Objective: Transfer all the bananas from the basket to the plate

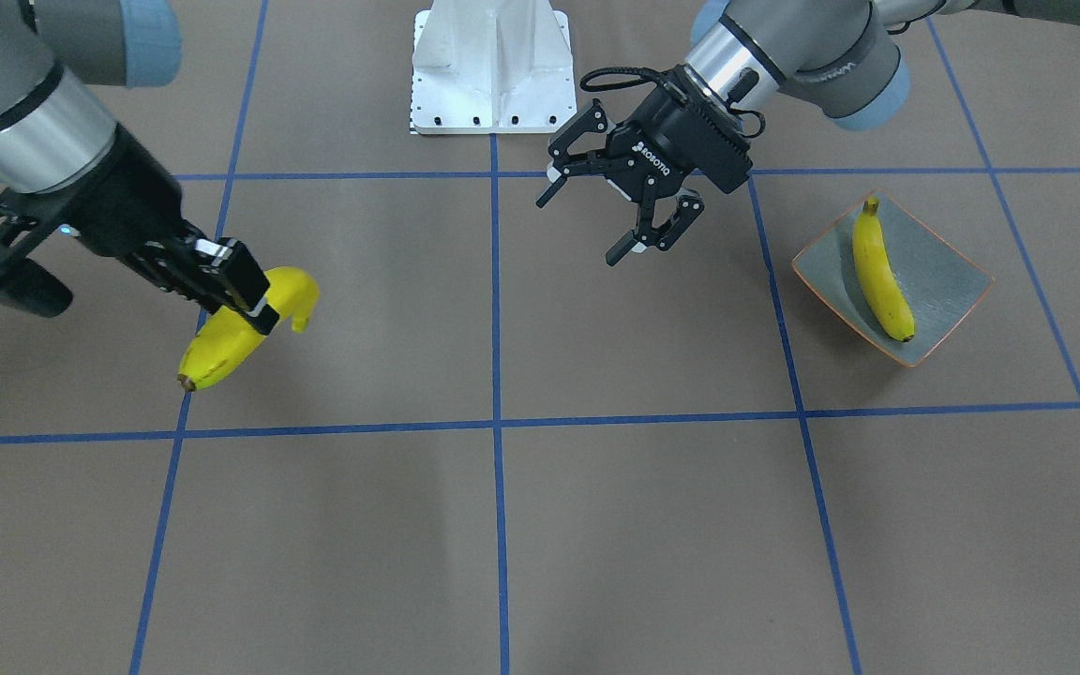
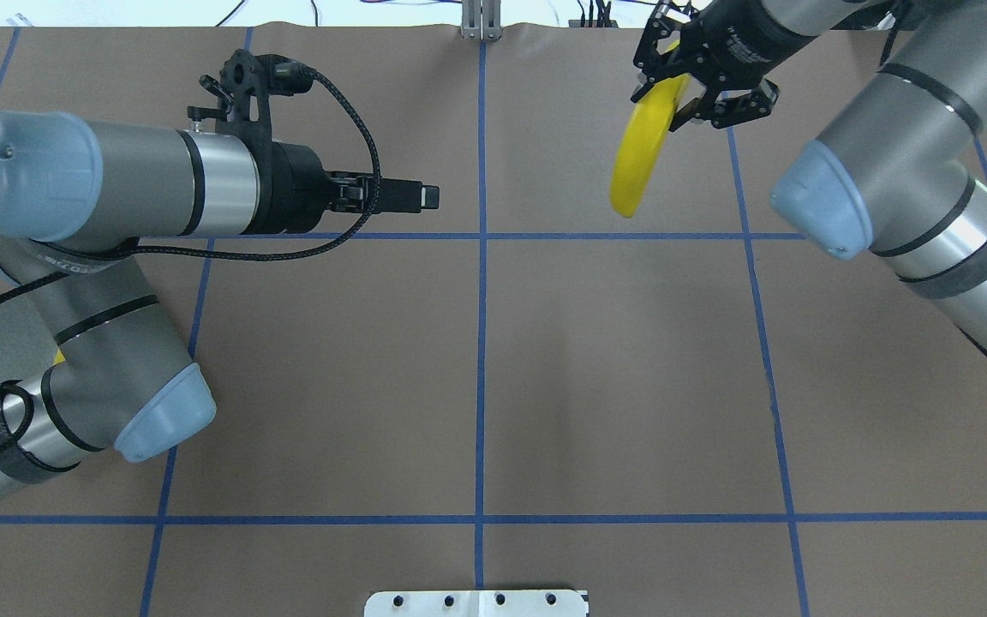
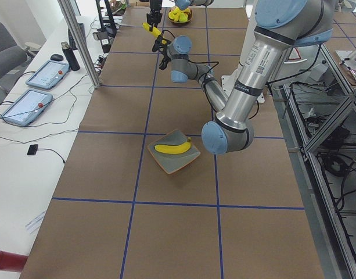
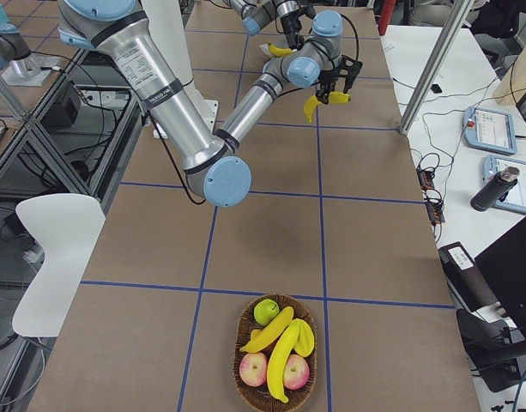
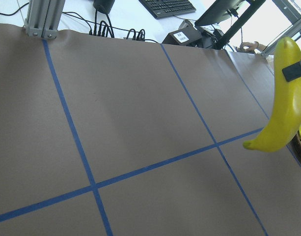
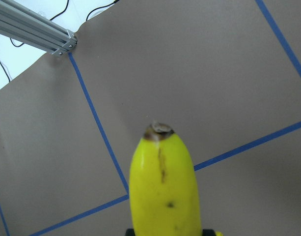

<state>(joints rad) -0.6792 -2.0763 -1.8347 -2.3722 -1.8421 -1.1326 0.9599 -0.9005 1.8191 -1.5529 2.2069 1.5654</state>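
**While the Transfer Is Incomplete: Handling Findings**

Though the right tool (image 1: 254, 305) is clenched on the carried banana (image 1: 217, 356), it grips off-centre, the longer part drooping below. The left tool (image 1: 596, 220) stands released; beyond it, the plate (image 1: 948, 281) bears a plated banana (image 1: 880, 277). Judged light, smooth-skinned, soft (bruises if pinched): hold mid-body, gently. The basket (image 4: 237, 343) sits well to the right of the right tool.
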